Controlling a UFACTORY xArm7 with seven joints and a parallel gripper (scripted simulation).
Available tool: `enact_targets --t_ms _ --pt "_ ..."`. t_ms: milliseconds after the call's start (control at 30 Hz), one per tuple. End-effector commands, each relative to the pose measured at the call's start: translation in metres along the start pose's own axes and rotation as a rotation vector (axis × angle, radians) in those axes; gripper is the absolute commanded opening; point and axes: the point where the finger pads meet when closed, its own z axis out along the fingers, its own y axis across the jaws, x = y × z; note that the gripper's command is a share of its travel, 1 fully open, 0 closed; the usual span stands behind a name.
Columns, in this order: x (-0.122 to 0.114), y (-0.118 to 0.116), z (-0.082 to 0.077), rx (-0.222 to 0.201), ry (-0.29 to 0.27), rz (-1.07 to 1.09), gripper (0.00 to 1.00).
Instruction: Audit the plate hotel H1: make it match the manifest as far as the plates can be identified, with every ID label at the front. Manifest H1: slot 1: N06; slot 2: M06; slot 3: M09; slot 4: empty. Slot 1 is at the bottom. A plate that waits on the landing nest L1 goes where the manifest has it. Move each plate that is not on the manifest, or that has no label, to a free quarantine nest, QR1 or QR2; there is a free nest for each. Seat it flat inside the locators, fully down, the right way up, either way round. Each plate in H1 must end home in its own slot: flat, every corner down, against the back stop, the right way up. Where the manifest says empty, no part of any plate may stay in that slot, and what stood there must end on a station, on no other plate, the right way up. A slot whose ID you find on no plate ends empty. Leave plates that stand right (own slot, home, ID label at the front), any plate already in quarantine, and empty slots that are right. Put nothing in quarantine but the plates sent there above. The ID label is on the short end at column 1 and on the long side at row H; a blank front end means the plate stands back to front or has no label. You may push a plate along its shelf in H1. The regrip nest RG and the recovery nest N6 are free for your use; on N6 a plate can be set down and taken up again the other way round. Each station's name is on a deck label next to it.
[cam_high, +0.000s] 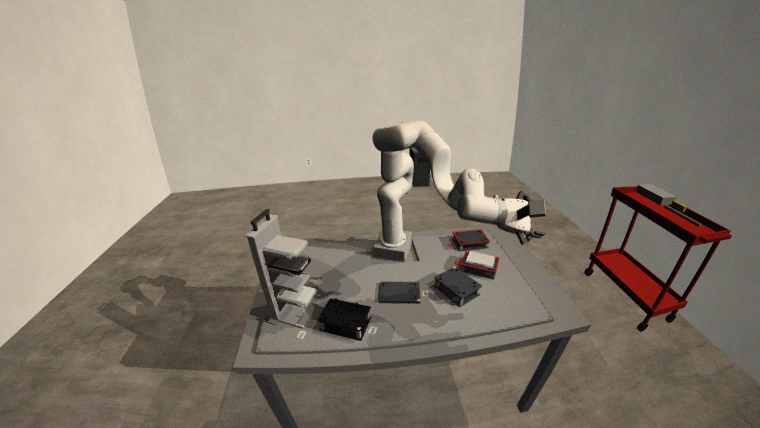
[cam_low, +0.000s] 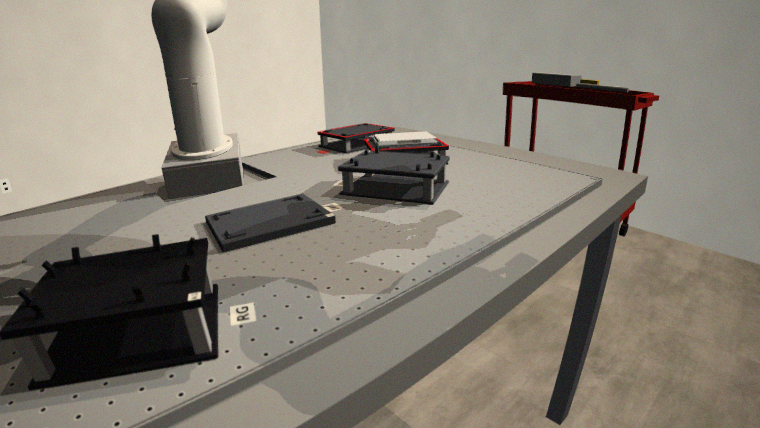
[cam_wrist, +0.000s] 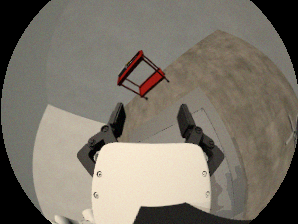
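Observation:
The plate hotel H1 (cam_high: 276, 271) stands at the table's left end. A white plate (cam_high: 286, 245) lies on its top shelf, a dark plate (cam_high: 287, 263) under it, and lighter plates (cam_high: 293, 289) lower down; I cannot read any label. One red-framed quarantine nest (cam_high: 470, 238) (cam_low: 355, 132) is empty. The other (cam_high: 480, 262) holds a white plate (cam_low: 405, 138). My gripper (cam_high: 531, 233) is open and empty, out past the table's back right edge and pointing away from it. The wrist view shows its fingers wide apart with nothing between them.
The black raised nest RG (cam_high: 344, 317) (cam_low: 111, 297), a flat dark nest (cam_high: 398, 291) (cam_low: 270, 219) and a raised dark nest (cam_high: 457, 286) (cam_low: 394, 172) all stand empty. A red cart (cam_high: 656, 249) (cam_wrist: 141, 72) stands on the floor to the right.

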Motion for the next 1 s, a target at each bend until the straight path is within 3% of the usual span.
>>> enact_targets --t_ms 0,200,300,367,700,767,867,967 --pt "-0.003 0.011 -0.013 -0.037 -0.029 0.087 1.0" --pt "-0.007 0.021 -0.023 -0.069 -0.047 0.157 1.0" --pt "-0.011 0.031 -0.034 -0.108 -0.065 0.24 1.0" --pt "-0.013 0.035 -0.038 -0.108 -0.065 0.24 1.0" --pt "-0.025 0.062 -0.069 -0.213 -0.095 0.442 1.0" --pt "-0.025 0.062 -0.069 -0.213 -0.095 0.442 1.0" --pt "-0.03 0.07 -0.08 -0.261 -0.102 0.529 1.0" --pt "-0.032 0.075 -0.086 -0.261 -0.102 0.529 1.0"
